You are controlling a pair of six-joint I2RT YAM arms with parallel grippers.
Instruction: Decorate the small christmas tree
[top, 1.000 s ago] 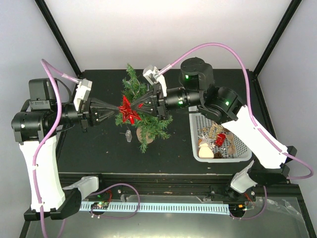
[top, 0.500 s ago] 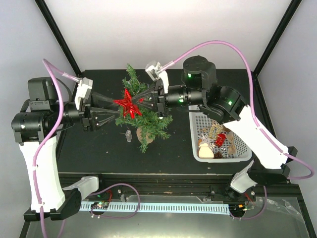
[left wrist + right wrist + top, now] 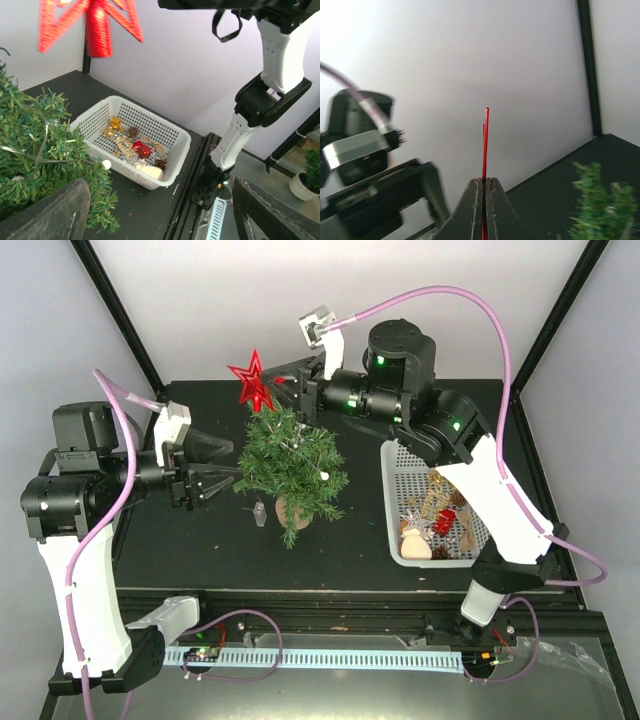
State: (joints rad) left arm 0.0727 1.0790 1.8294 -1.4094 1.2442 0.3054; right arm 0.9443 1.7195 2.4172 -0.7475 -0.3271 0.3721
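Observation:
The small christmas tree stands mid-table on its tan base. A red star hangs in the air in front of the treetop, with my right gripper shut on it. In the right wrist view the star shows edge-on, pinched in the right gripper, with the tree at lower right. My left gripper is open just left of the tree and holds nothing. The left wrist view shows the left gripper, the tree by its left finger and the star high up.
A white basket at the right holds several ornaments, among them pine cones, a red piece and a white figure. A small clear ornament lies on the black table by the tree's base. The table's front rail runs close to the basket.
My left gripper has opened and let go of the star. The right gripper has carried the star from in front of the tree up and back, to the front of the treetop.

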